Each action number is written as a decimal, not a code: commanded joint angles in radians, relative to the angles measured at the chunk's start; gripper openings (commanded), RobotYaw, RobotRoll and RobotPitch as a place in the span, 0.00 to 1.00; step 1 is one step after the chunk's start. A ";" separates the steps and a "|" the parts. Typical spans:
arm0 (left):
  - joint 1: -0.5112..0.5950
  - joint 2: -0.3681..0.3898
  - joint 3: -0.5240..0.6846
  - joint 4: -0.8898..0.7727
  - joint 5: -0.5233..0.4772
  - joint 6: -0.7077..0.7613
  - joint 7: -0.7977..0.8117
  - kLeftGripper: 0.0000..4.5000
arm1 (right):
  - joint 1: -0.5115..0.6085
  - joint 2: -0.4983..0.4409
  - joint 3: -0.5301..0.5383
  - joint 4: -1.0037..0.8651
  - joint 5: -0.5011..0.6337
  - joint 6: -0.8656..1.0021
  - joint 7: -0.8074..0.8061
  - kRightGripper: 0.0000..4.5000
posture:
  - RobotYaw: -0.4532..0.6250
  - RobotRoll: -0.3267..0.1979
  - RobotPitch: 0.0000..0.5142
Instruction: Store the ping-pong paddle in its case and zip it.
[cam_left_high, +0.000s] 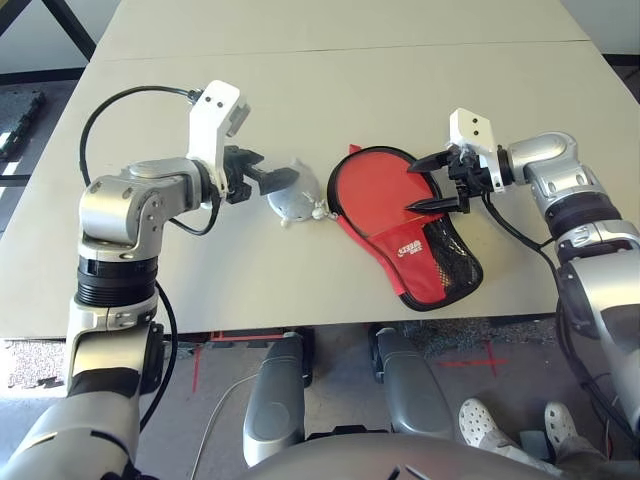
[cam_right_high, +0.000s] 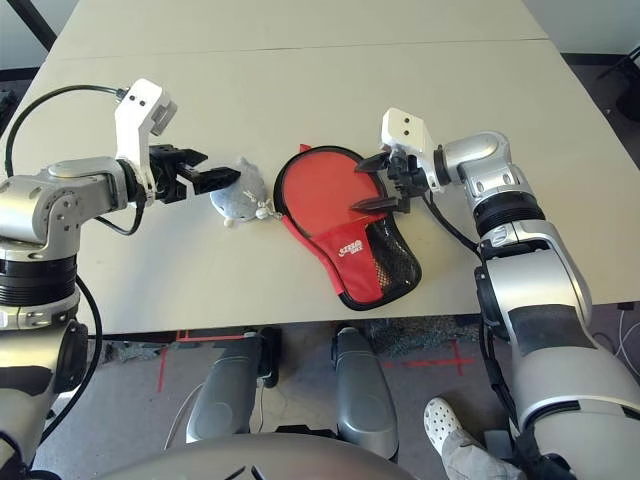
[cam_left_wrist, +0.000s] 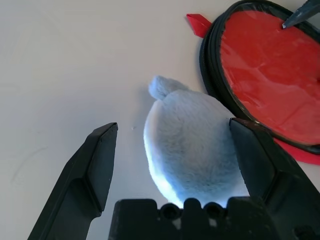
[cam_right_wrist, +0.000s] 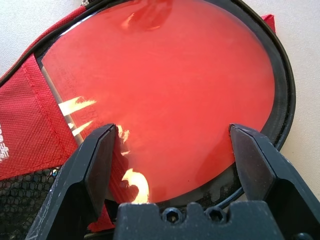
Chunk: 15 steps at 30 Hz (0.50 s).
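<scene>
A pale beige table (cam_left_high: 330, 100) is seen above grey floor marked with red tape (cam_left_high: 470, 360). The case (cam_left_high: 425, 262), bearing an unreadable white logo (cam_left_high: 411, 249), lies centre-right with the paddle (cam_right_wrist: 165, 95) inside. Both grippers, left (cam_left_high: 268, 180) and right (cam_left_high: 428, 186), are spread open, empty.

Bright, even daylight fills every sharp view, leaving soft shadows on the pale beige table (cam_left_high: 330, 80) and white glare streaks on the case's glossy clear plastic window over the round red rubber paddle blade (cam_right_wrist: 165, 95).
</scene>
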 joint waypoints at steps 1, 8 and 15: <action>0.000 -0.024 0.009 0.019 -0.021 0.047 0.026 1.00 | 0.040 0.005 0.017 0.023 -0.042 0.002 -0.013 0.99 | 0.50 0.62 0.48; 0.010 -0.066 0.002 0.053 -0.020 0.056 0.067 0.86 | 0.043 0.010 0.010 0.016 -0.050 -0.005 -0.016 1.00 | 0.50 0.62 0.49; 0.004 -0.046 -0.010 0.042 -0.033 0.049 0.057 0.27 | 0.046 0.008 0.013 0.012 -0.061 -0.016 -0.022 1.00 | 0.50 0.62 0.49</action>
